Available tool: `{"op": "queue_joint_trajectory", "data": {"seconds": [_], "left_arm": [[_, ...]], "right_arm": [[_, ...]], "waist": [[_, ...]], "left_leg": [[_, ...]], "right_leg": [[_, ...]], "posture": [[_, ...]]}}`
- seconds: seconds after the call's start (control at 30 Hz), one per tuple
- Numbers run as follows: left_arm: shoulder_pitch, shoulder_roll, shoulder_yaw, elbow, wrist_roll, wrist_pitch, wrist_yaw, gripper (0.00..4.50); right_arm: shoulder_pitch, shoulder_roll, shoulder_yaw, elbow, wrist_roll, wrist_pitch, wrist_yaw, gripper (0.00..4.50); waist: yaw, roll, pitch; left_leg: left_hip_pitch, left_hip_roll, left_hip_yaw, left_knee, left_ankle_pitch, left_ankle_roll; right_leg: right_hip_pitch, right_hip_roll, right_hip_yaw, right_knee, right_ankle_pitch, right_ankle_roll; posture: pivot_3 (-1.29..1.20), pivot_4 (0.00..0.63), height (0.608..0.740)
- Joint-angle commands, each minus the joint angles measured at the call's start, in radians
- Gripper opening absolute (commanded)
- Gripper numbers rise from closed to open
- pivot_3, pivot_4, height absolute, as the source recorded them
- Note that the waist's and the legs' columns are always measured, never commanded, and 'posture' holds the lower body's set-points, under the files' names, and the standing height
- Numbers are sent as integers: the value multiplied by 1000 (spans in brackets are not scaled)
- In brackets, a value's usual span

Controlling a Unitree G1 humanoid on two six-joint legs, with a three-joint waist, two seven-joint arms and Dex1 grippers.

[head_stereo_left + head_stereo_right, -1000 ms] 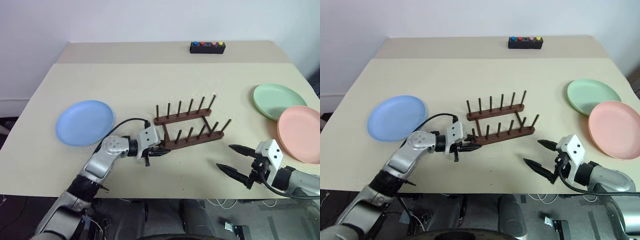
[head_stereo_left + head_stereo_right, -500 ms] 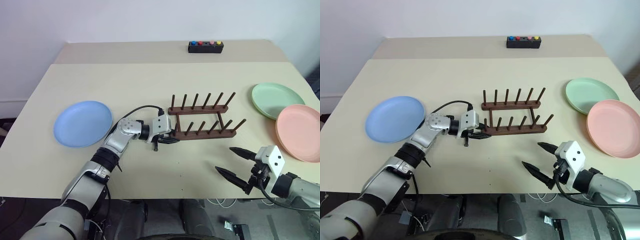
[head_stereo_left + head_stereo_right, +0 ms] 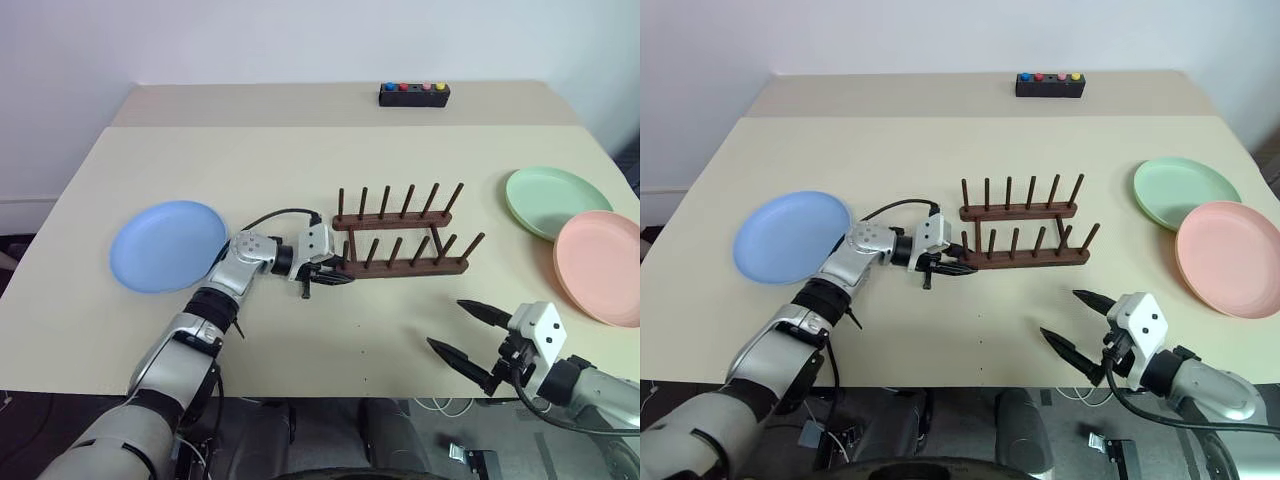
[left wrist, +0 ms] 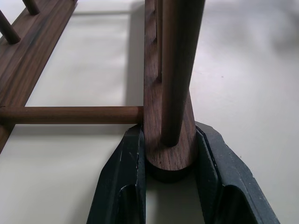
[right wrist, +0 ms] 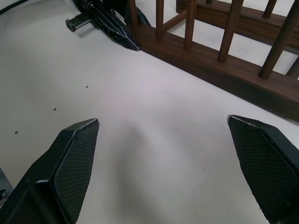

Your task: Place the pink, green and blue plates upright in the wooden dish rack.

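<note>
Wooden dish rack (image 3: 400, 245), empty, near rail's end pinched by left gripper (image 3: 335, 273); right gripper (image 3: 465, 327) spread wide over bare table (image 3: 300, 170).

Dark grained wooden dish rack (image 3: 400, 250), matte smooth plates, textured black plastic claw fingers (image 5: 74, 163)

- Head pair: we look forward and down over the whole surface (image 3: 300, 170), both eyes sharing one scene, slightly offset.
- Left wrist: we sit very close along the left gripper (image 4: 170, 175), facing the wooden dish rack (image 4: 170, 93) rail end.
- Right wrist: low over the surface, facing the rack; shares rack and left gripper with the head pair.
</note>
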Motion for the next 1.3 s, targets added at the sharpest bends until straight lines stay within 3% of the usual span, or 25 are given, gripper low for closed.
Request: {"op": "queue_joint_trajectory", "data": {"seconds": [0.03, 0.27, 0.43, 0.47, 0.57, 0.77, 0.8, 1.07, 1.3], "left_arm": [[-30, -4, 21, 37, 11, -31, -10, 769], [-47, -19, 31, 57, 21, -57, -10, 4286], [-20, -1, 44, 5, 11, -37, -14, 4441], [-9, 7, 49, -12, 7, -26, -9, 4480], [44, 34, 62, -101, -3, 22, 8, 3652], [170, 89, 70, -328, -5, 131, 50, 517], [191, 97, 71, -363, -4, 153, 61, 62], [289, 87, 35, -576, -25, 276, 98, 62], [300, 46, -18, -612, 8, 306, 143, 62]], "right_arm": [[32, 21, -5, -19, -11, -42, -2, 4500], [56, 26, -16, -56, -7, -31, -22, 4500], [26, 19, -33, -56, 1, 0, -53, 4500], [5, 18, -36, -40, -14, 3, -70, 4245], [-35, 5, -36, 7, -54, 14, -97, 3127], [-82, -13, -20, 57, -91, 34, -112, 48], [-95, -17, -15, 71, -109, 42, -125, 0], [-194, -20, 48, 158, -206, 41, -171, 0], [-289, -27, 93, 241, -269, 32, -193, 0]], "waist": [[0, 0, 0], [-1, 0, 0], [-1, 0, 0], [-2, 0, 0], [-4, 0, 0], [0, 0, 0], [0, 0, 0], [0, 0, 0], [-1, 1, 0]], "left_leg": [[0, 0, 0, 0, 0, 0], [0, 0, 0, 0, 0, 0], [0, 0, 0, 0, 0, 0], [0, 0, 0, 0, 0, 0], [0, 0, 0, 0, 0, 0], [0, 0, -1, -1, 0, 0], [0, 0, -1, 0, 0, 0], [0, 0, -1, 0, 0, 0], [1, 0, -1, 0, 0, 0]], "right_leg": [[0, 0, 0, 0, 0, 0], [0, 0, 0, 0, 0, 0], [0, 0, 0, 0, 0, 0], [0, 0, 0, 0, 0, 0], [0, 0, 0, 1, 0, 0], [-1, 0, 0, 1, 0, 0], [0, 0, 0, 1, 0, 0], [0, 0, 0, 1, 0, 0], [0, 0, 0, 1, 0, 0]], "posture": [[0, 150, 740], [0, 150, 740], [0, 150, 740], [0, 150, 740], [0, 150, 740], [0, 150, 740], [0, 150, 740], [0, 150, 740], [0, 150, 740]]}}
